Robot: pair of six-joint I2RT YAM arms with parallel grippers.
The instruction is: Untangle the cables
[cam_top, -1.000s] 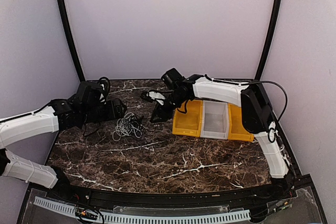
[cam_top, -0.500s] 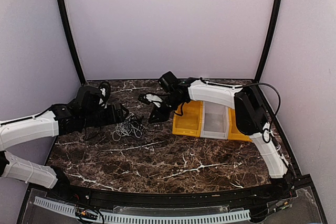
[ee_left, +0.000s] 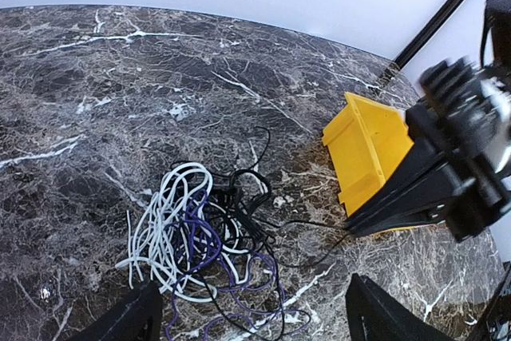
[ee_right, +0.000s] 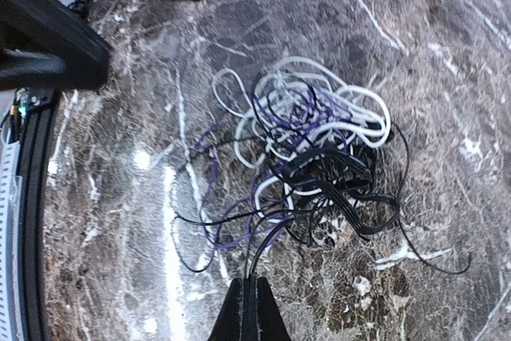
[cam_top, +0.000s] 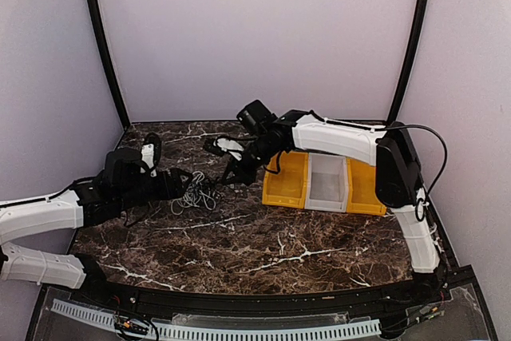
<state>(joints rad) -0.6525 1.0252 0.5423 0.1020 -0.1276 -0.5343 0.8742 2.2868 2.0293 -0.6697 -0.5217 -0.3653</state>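
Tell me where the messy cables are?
In the top view the cables lie in a clump on the left half of the marble table, between the left gripper and the right gripper, left of the yellow bin.

The right gripper (ee_right: 247,283) has pinched shut (its jaws stood apart a second ago), and strands of the cables (ee_right: 307,137) now run in between its fingertips. The left gripper (ee_left: 254,289) has stayed at about the same height, the clump just ahead of its spread fingers.
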